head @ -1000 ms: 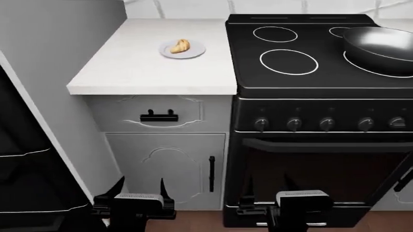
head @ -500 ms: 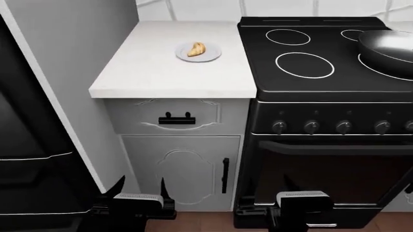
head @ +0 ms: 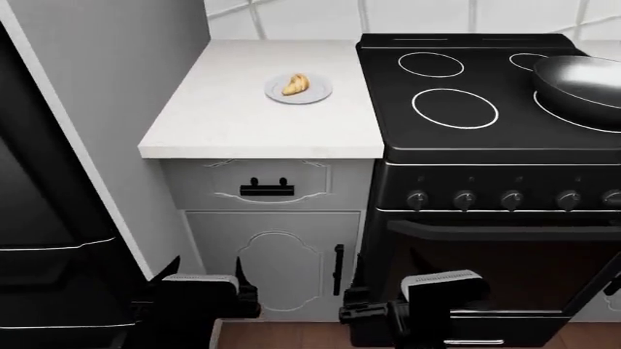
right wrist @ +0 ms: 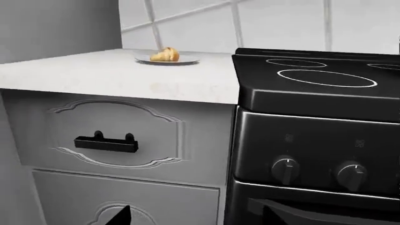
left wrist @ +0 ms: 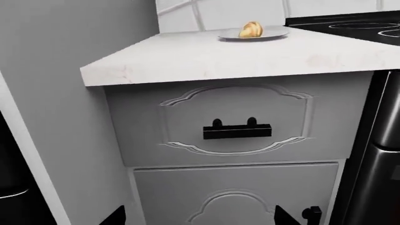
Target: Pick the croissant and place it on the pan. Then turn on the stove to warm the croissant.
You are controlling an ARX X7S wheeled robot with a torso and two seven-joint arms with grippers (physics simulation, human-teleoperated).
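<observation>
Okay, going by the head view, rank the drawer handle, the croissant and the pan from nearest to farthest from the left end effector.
1. Drawer handle: on the cabinet front, just above the left end effector.
2. Croissant: on its small plate on the counter, beyond the drawer.
3. Pan: on the stove's right-hand side, farthest across.

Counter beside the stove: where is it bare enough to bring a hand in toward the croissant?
The counter is bare along its front edge and its left side by the grey wall. Only the plate holding the croissant sits on it, toward the back right near the stove. On the stove, the two left burners are bare; the pan crowds the right side.
</observation>
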